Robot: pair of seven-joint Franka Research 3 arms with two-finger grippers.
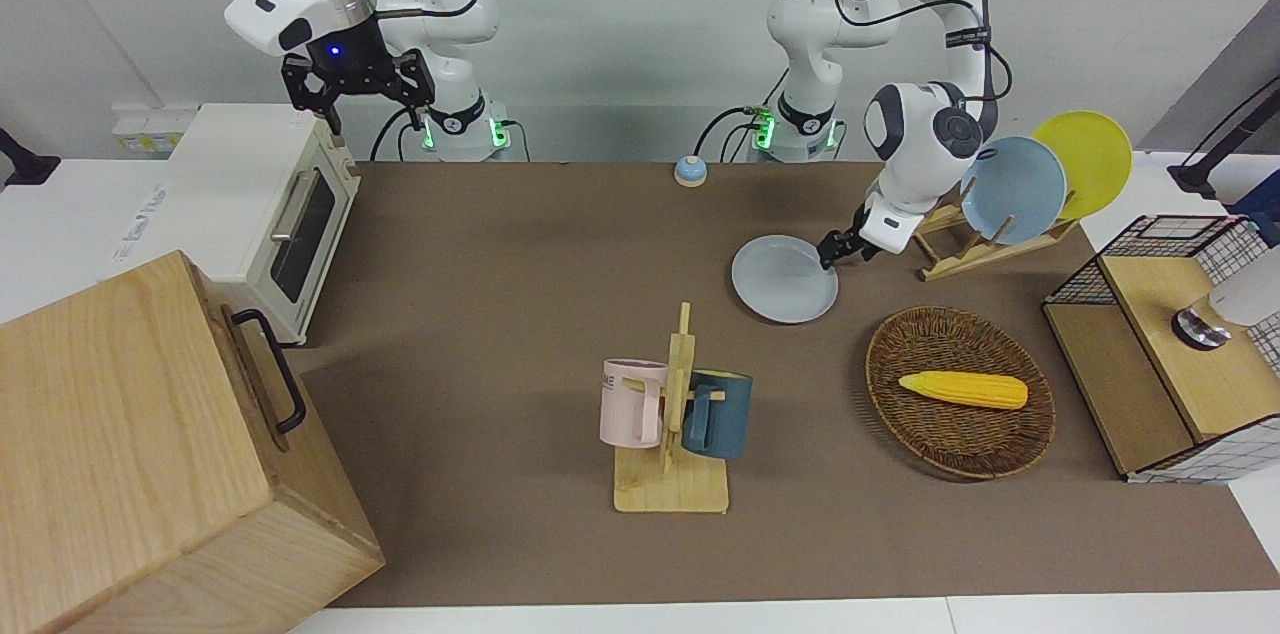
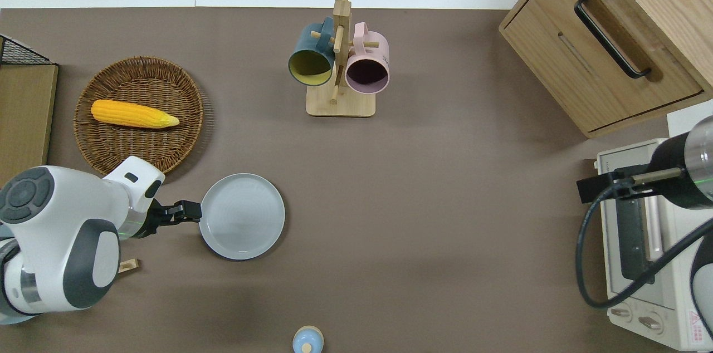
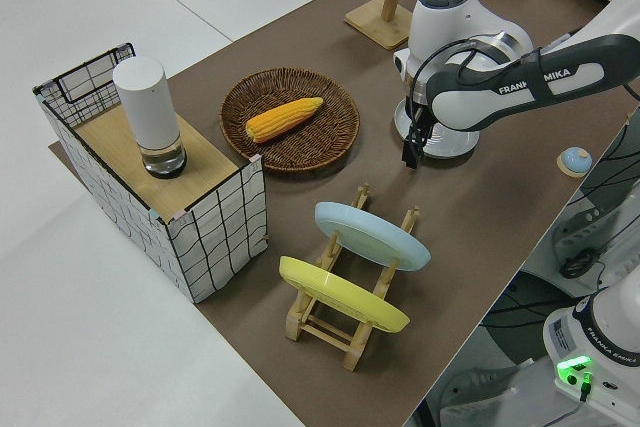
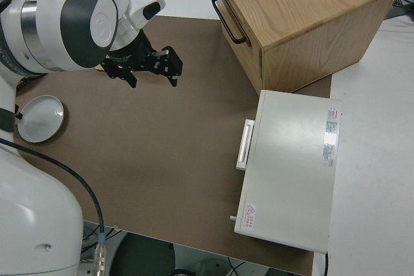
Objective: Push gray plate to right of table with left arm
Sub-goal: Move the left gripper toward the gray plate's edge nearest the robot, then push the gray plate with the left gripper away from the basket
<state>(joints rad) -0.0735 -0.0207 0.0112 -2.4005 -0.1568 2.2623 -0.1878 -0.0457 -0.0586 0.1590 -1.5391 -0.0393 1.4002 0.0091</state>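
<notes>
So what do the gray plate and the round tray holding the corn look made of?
The gray plate looks like glazed ceramic or melamine: smooth, uniform, faint sheen; which one is unclear. The tray under the corn looks like woven wicker, with visible brown strands.
</notes>
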